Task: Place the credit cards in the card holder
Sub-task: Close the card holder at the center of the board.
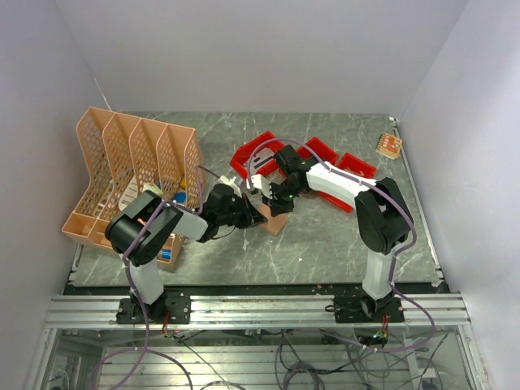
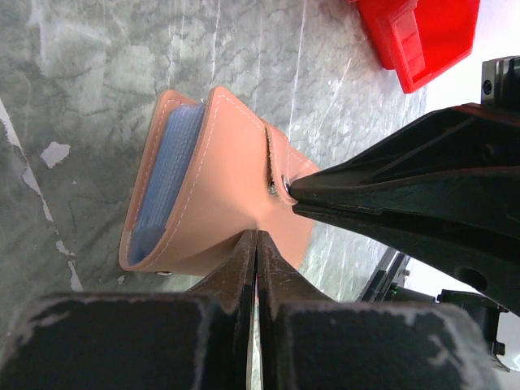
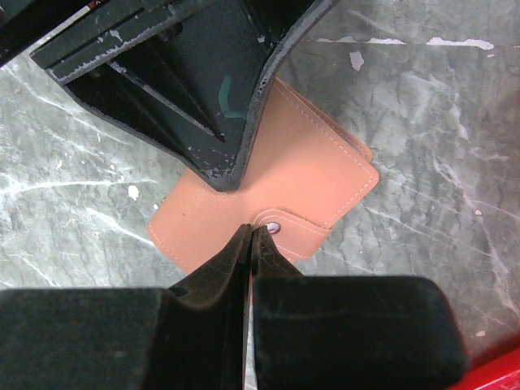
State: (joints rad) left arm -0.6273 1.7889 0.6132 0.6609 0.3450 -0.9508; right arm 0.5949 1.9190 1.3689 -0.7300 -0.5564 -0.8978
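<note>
left wrist: left gripper closed against tan leather folding card holder
right gripper: closed, also touching the holder

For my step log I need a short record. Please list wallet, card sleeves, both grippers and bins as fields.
wallet: tan, folded, gaping slightly, on the table
clear card sleeves: inside the wallet, edges showing
left gripper: shut, tips touching the wallet's edge
right gripper: shut, tips at the snap tab
red bins: behind, apart from the wallet
</note>
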